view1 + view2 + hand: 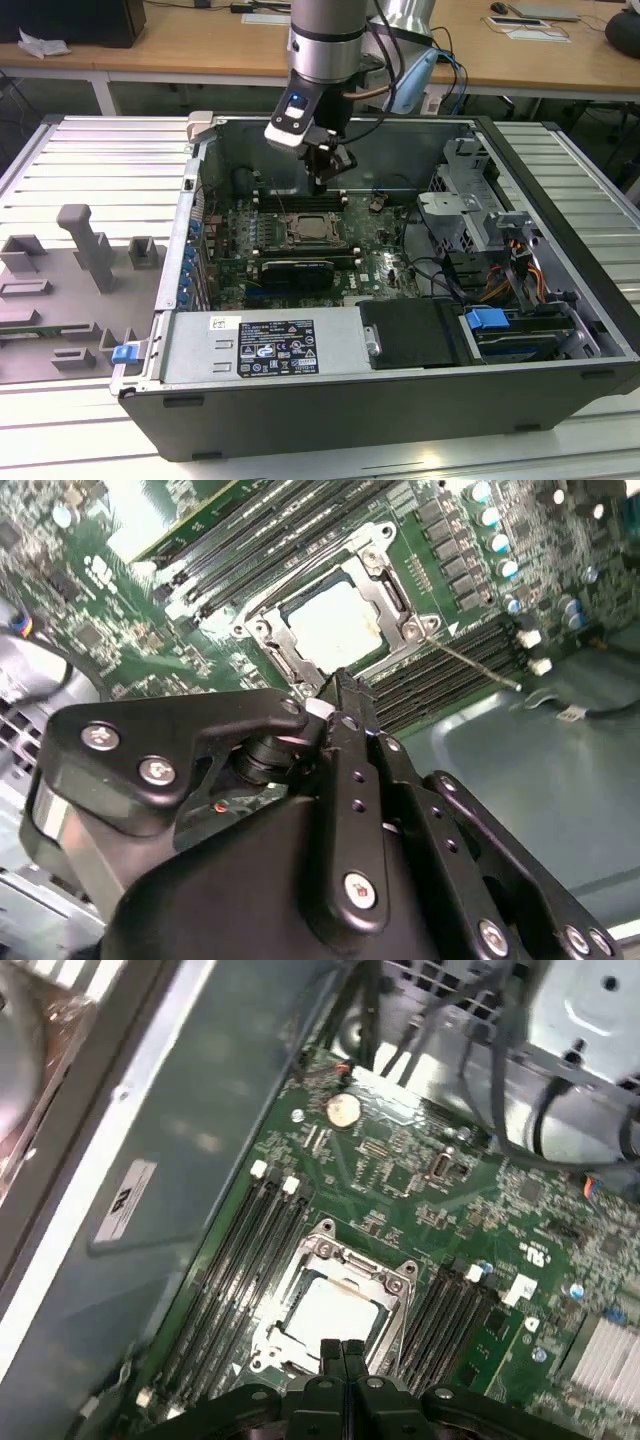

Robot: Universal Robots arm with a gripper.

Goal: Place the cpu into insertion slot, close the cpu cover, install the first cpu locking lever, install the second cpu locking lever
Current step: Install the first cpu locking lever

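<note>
From the exterior view I saw the open computer case (400,425) on the bench (80,150), the gripper (320,182) hanging over its green board just behind the insertion slot (296,232). The first wrist view came closer: the cpu (335,1310) sat in that slot, the cpu cover (362,1257) flat around it (fingers (328,1352) pressed together, empty).

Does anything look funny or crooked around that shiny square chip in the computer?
One thing: in the second wrist view a thin metal lever juts out from a corner of the cpu cover, slanting across the memory slots instead of lying along the frame. The cpu itself sits flat and square.
</note>
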